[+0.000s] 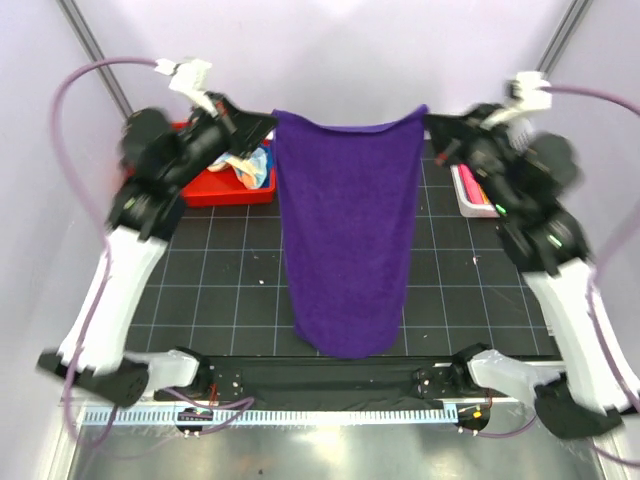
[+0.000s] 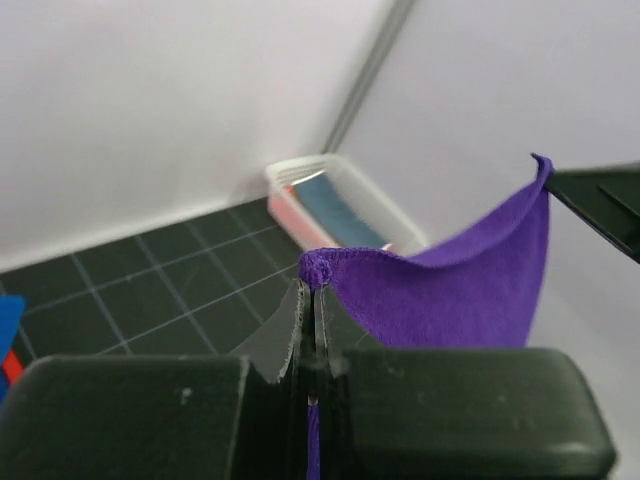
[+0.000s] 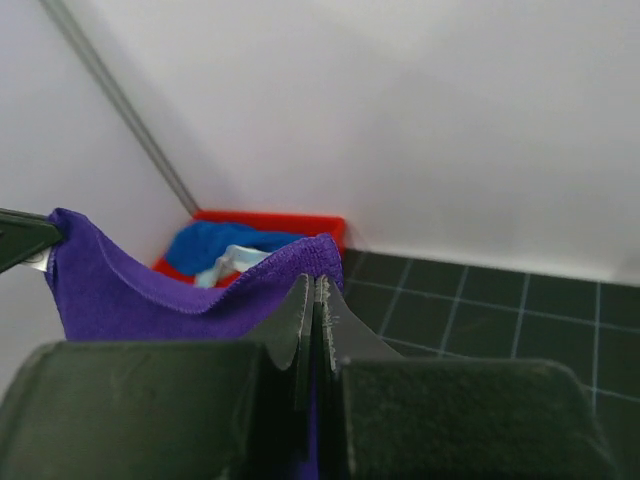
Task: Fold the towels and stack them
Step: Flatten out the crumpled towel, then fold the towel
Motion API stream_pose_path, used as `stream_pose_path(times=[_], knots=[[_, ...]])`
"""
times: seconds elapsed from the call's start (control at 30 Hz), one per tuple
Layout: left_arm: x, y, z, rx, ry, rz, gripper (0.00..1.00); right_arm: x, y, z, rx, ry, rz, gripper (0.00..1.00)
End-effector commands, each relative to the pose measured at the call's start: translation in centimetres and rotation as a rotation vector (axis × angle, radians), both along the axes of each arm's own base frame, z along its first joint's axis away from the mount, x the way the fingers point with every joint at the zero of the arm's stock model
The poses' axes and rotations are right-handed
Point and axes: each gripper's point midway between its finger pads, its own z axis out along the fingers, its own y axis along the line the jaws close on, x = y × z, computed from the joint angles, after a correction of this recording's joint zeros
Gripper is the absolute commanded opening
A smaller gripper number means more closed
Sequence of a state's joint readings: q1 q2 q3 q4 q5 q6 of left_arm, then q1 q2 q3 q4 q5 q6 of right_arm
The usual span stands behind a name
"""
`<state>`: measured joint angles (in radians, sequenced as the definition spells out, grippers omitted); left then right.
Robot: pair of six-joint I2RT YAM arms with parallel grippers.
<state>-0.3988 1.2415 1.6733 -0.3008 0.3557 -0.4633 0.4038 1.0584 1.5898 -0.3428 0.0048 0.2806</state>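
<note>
A purple towel [image 1: 348,230] hangs stretched between both arms, high over the black grid mat, its lower edge near the front rail. My left gripper [image 1: 268,122] is shut on the towel's top left corner; in the left wrist view that gripper [image 2: 313,292] pinches the purple towel [image 2: 460,290]. My right gripper [image 1: 432,122] is shut on the top right corner, and in the right wrist view it [image 3: 315,290] clamps the purple towel [image 3: 150,290]. More towels, blue and pale [image 1: 248,165], lie in the red bin. Folded pink and blue towels [image 1: 470,188] sit in the white basket.
The red bin [image 1: 215,190] stands at the back left of the mat, partly behind my left arm. The white mesh basket [image 1: 462,205] stands at the back right, also seen as the basket [image 2: 335,205] in the left wrist view. White walls close the back and sides.
</note>
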Motion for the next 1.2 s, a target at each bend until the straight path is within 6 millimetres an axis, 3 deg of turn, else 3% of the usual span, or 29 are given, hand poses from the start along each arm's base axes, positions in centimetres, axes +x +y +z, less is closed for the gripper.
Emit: stream_pose_path(times=[0.0, 0.03, 0.07, 0.1, 0.13, 0.17, 0.23, 0.27, 0.3, 0.33, 0.37, 0.43, 0.47, 0.5, 0.63, 0.83, 0.9, 0.97, 1.0, 1.03, 1.17], knots=[[8.3, -1.3, -7.0, -0.019, 0.152, 0.009, 0.0, 8.6, -0.8, -5.4, -0.028, 0.081, -0.112, 0.01], [11.3, -1.6, -11.0, 0.002, 0.22, 0.027, 0.0, 12.4, -0.5, -10.0, -0.044, 0.175, -0.127, 0.01], [13.1, -1.7, -11.8, -0.007, 0.212, 0.037, 0.0, 14.0, 0.1, -11.0, -0.026, 0.182, -0.087, 0.01], [14.6, -1.8, -13.3, -0.007, 0.232, 0.039, 0.0, 16.2, -0.5, -13.3, -0.027, 0.219, -0.106, 0.01], [16.6, -1.4, -15.0, -0.011, 0.256, 0.051, 0.0, 19.0, -0.4, -17.7, -0.037, 0.298, -0.119, 0.01], [19.4, -1.9, -18.4, -0.008, 0.314, 0.05, 0.0, 20.8, -0.4, -19.0, -0.019, 0.295, -0.118, 0.01], [22.3, -2.4, -20.9, -0.013, 0.332, 0.032, 0.0, 23.7, -1.0, -21.3, -0.004, 0.311, -0.131, 0.01], [23.8, -2.4, -20.3, -0.025, 0.305, 0.025, 0.0, 26.2, -0.7, -25.5, -0.015, 0.371, -0.134, 0.01], [26.0, -2.7, -24.6, -0.023, 0.366, 0.022, 0.0, 27.7, -0.6, -25.1, -0.011, 0.354, -0.135, 0.01], [27.1, -2.7, -25.6, -0.033, 0.375, 0.026, 0.0, 29.1, -0.7, -26.6, -0.012, 0.366, -0.14, 0.01], [29.1, -2.5, -27.6, -0.043, 0.391, 0.03, 0.0, 30.5, -0.4, -30.0, -0.019, 0.412, -0.138, 0.01], [30.6, -2.7, -28.7, -0.079, 0.399, 0.019, 0.0, 32.3, -0.4, -30.8, -0.003, 0.403, -0.144, 0.01], [31.5, -2.4, -28.1, -0.091, 0.381, 0.022, 0.0, 33.2, -0.4, -33.1, -0.005, 0.434, -0.15, 0.01], [32.3, -2.4, -30.1, -0.091, 0.407, 0.026, 0.0, 33.7, -0.5, -33.1, 0.001, 0.428, -0.159, 0.01], [34.2, -1.1, -31.2, -0.094, 0.391, 0.093, 0.0, 35.0, -1.2, -34.4, 0.011, 0.417, -0.198, 0.01], [35.2, 1.3, -30.0, -0.138, 0.331, 0.147, 0.0, 36.2, -1.3, -33.2, 0.025, 0.354, -0.202, 0.01], [35.6, 1.5, -29.7, -0.139, 0.329, 0.144, 0.0, 36.6, -1.6, -32.1, 0.033, 0.33, -0.21, 0.01], [36.3, 1.3, -29.1, -0.142, 0.314, 0.127, 0.0, 37.2, -1.7, -32.7, 0.032, 0.344, -0.212, 0.01], [36.4, 1.1, -29.4, -0.139, 0.324, 0.117, 0.0, 37.8, -1.6, -31.6, 0.035, 0.326, -0.208, 0.01], [36.6, 1.1, -29.4, -0.14, 0.322, 0.113, 0.01, 38.0, -1.6, -32.6, 0.03, 0.347, -0.209, 0.01], [37.2, 1.1, -29.6, -0.147, 0.315, 0.099, 0.06, 38.6, -1.5, -33.0, 0.031, 0.347, -0.207, 0.01]])
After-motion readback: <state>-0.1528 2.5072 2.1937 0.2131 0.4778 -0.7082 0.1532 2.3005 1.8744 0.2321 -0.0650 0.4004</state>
